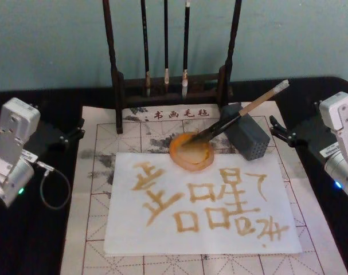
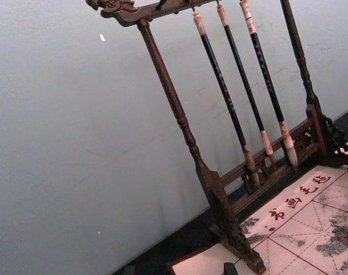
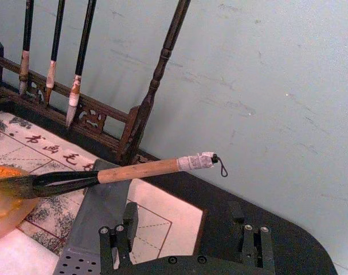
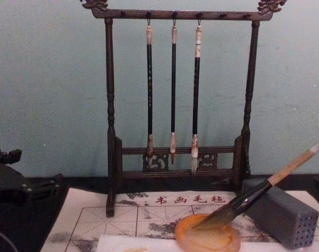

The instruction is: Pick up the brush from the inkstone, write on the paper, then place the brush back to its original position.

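The brush (image 1: pixel 242 112) lies slanted with its dark bristles in the orange inkstone (image 1: pixel 191 156) and its tan handle propped on a grey block (image 1: pixel 249 141). The right wrist view shows the brush (image 3: pixel 139 170) with its whitish cap pointing away from the inkstone (image 3: pixel 2 201). The white paper (image 1: pixel 202 230) lies in front of the dish and carries several orange-brown characters. My left gripper (image 1: pixel 79 129) rests open at the mat's left edge. My right gripper (image 1: pixel 277 129) rests open to the right of the block, its fingers (image 3: pixel 126 229) spread wide with nothing between them.
A dark wooden rack (image 4: pixel 175 152) with three slim black brushes (image 4: pixel 173 89) stands behind the mat, against the pale wall. The beige grid mat (image 1: pixel 93 172) with ink stains covers the black table. A loose cable (image 1: pixel 53 186) hangs by the left arm.
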Controlling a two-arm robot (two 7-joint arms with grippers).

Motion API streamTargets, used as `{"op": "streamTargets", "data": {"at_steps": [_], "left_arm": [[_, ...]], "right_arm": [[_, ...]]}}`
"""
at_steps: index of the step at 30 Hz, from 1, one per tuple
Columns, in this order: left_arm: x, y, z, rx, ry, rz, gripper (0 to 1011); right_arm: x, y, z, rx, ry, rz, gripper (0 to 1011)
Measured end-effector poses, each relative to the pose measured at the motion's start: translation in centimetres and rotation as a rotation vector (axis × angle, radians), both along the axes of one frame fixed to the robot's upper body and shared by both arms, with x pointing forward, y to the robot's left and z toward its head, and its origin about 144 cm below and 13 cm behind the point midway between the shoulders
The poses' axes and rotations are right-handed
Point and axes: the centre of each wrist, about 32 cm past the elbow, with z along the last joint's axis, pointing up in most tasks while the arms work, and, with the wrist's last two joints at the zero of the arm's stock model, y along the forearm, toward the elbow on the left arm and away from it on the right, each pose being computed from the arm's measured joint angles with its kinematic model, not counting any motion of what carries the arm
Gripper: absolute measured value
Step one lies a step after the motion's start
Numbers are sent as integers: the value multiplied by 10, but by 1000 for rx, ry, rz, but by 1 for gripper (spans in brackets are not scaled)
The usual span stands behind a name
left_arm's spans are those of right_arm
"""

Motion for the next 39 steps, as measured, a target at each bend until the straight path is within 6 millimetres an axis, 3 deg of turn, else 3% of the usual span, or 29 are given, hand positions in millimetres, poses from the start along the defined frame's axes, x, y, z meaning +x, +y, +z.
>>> {"op": "streamTargets", "data": {"at_steps": [39], "left_arm": [[0, 0, 0, 0, 0, 0, 1001]], "right_arm": [[0, 0, 0, 0, 0, 0, 1002]]}}
